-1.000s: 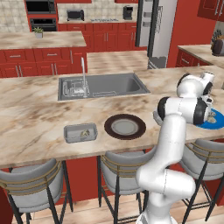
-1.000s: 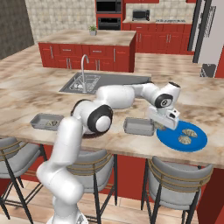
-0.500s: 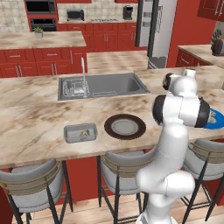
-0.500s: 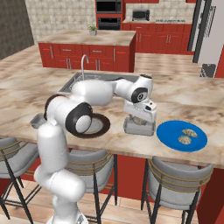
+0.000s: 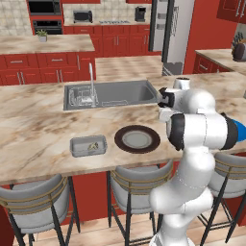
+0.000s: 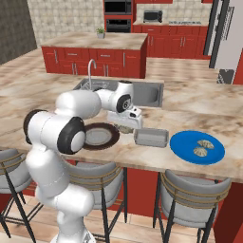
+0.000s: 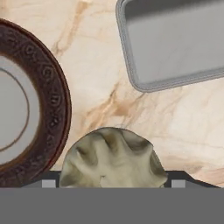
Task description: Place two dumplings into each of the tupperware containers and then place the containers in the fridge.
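Observation:
My gripper [image 6: 125, 125] hangs just above the counter between the dark-brown plate [image 6: 99, 136] and an empty grey tupperware container [image 6: 151, 137], shut on a pale crinkled dumpling [image 7: 113, 158]. In the hand view this container [image 7: 175, 43] lies beyond the dumpling at the upper right, and the brown plate [image 7: 48, 87] is at the left. Two more dumplings [image 6: 202, 147] rest on the blue plate [image 6: 182, 142]. A second container [image 5: 77, 145] at the counter's left holds pale dumpling lumps [image 5: 93, 144]. The grey fridge [image 5: 173, 33] stands at the back.
A steel sink [image 5: 115, 93] with a tap sits behind the plates. Several stools [image 5: 137, 187] line the counter's near edge. Bare marble lies between the sink and the left container.
The arm has swung left from over the blue plate to the gap between the brown plate and the empty container, carrying the dumpling. The jaws' spacing is unchanged.

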### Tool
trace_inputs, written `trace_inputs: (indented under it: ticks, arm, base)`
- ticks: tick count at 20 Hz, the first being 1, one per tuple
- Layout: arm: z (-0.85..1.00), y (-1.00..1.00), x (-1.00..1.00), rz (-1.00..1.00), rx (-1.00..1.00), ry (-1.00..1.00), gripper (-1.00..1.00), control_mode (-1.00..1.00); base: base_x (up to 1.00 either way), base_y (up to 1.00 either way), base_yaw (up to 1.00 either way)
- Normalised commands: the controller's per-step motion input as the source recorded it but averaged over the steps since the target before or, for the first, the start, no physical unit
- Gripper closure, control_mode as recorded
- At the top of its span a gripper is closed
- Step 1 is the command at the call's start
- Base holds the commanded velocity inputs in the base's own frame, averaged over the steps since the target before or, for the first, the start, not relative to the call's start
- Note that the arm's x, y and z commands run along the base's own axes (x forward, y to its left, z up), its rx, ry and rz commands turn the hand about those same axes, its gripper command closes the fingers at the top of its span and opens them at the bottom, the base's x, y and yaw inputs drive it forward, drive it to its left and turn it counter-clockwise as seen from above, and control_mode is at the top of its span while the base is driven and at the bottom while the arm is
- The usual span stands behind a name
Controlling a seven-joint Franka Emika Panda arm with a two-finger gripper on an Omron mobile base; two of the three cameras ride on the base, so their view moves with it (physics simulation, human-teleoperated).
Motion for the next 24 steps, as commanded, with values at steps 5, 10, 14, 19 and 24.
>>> trace_inputs:
  ticks: [5,10,14,19,24]
  arm:
    - [0.16,1.00,0.00,0.16,0.00,0.01,1.00,-1.00]
    - [0.07,1.00,0.00,0.14,-0.02,0.00,1.00,-1.00]
    - [0.06,1.00,-0.01,0.13,-0.02,0.00,1.00,-1.00]
    - [0.08,1.00,0.00,0.12,-0.02,0.02,1.00,-1.00]
    - [0.00,1.00,0.00,0.10,-0.01,0.00,1.00,-1.00]
  base:
    - [0.00,0.00,0.00]
    - [0.00,0.00,0.00]
    - [0.00,0.00,0.00]
    - [0.00,0.00,0.00]
    - [0.00,0.00,0.00]
